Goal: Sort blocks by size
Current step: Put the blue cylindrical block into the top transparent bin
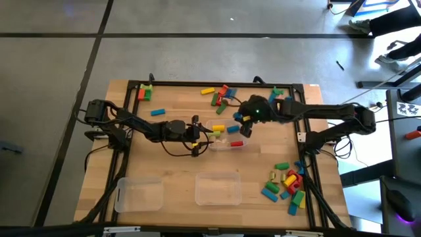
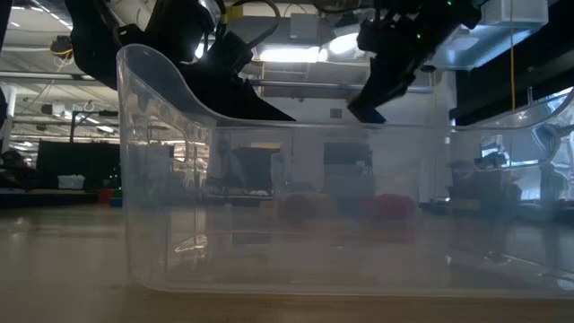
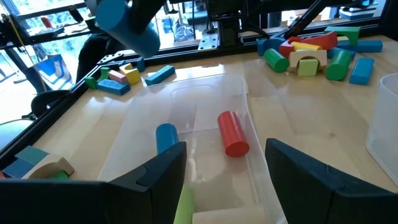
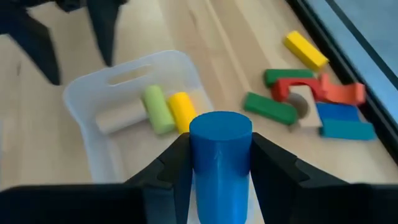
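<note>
A pale wooden table (image 1: 177,141) framed in black rail stands on a grey concrete floor, with a dim workshop of shelves and ceiling lights beyond it; I can read no brand, label or lettering anywhere.

My right gripper (image 4: 219,163) has its two dark fingers clamped on the sides of a blue cylinder (image 4: 220,167), which stands upright between them, its round end face toward my wrist camera. In the overhead view this gripper (image 1: 248,118) hangs above the table just at 1 o'clock of a clear plastic tray (image 1: 227,133) lying near the table's middle. In that tray lie a green cylinder (image 4: 158,109), a yellow cylinder (image 4: 181,109), a tan one (image 4: 122,117), a red cylinder (image 3: 232,132) and a shorter blue one (image 3: 166,136).

My left gripper (image 3: 225,165) is spread wide and holds nothing, poised at the tray's 9 o'clock end.

Farther out, a loose group of blocks (image 1: 220,96) sits at the table's 12 o'clock edge, a small stack (image 1: 144,92) at 11 o'clock, and a lone blue bar (image 1: 157,112) nearby. A heap of mixed blocks (image 1: 288,184) lies at 4 o'clock. Two more clear trays (image 1: 139,195) (image 1: 218,188) rest along the 6 o'clock edge.
</note>
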Available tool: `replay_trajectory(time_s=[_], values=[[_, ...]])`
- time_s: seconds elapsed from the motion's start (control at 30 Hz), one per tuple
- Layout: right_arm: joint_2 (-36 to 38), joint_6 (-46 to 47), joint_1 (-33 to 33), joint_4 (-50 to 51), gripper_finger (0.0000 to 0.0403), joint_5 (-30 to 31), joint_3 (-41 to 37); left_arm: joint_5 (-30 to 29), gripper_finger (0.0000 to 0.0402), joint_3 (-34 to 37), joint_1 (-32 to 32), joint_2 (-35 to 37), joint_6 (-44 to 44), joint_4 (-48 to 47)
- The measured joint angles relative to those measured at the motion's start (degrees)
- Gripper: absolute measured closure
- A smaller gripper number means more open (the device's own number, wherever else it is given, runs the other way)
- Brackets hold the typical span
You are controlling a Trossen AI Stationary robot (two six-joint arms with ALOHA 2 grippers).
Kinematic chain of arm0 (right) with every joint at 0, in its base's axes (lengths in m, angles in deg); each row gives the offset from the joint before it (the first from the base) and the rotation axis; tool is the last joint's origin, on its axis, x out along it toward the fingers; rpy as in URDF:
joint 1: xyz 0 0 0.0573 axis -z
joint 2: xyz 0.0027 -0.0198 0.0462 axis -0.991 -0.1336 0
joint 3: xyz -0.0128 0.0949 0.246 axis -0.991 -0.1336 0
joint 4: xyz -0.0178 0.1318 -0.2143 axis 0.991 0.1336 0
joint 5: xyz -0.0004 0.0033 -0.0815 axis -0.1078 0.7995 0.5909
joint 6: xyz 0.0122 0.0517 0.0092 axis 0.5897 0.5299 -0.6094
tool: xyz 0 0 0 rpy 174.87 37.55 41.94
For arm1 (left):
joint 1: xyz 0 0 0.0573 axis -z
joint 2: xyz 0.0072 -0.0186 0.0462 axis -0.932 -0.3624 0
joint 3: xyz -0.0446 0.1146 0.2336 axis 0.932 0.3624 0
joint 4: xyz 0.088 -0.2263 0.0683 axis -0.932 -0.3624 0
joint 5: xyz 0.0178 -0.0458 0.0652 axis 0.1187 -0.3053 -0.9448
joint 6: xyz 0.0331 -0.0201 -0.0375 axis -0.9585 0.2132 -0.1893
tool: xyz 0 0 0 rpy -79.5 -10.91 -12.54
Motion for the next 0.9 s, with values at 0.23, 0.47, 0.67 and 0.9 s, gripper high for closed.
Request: replay_trajectory(time_s=[0.23, 0.47, 0.67, 0.9], values=[[-2.93, 0.07, -3.84, -1.39, 0.0267, 0.0, 0.0, 0.0, 0.0187, 0.0, -0.02, 0.0, -0.11, 0.0], [-7.05, 0.05, -6.23, -2.78, 0.0266, 0.0, 0.0, 0.0, 0.0187, 0.0, 0.0, 0.0, -0.15, 0.0], [-10.35, 0.42, -6.55, -4.08, 0.0266, 0.01, 0.0, 0.0, 0.0187, 0.0, 0.0, 0.0, -0.15, 0.0], [-13.07, 0.94, -6.4, -3.65, 0.0263, 0.01, 0.0, 0.0, 0.0187, 0.0, -0.01, 0.0, -0.15, -0.01]])
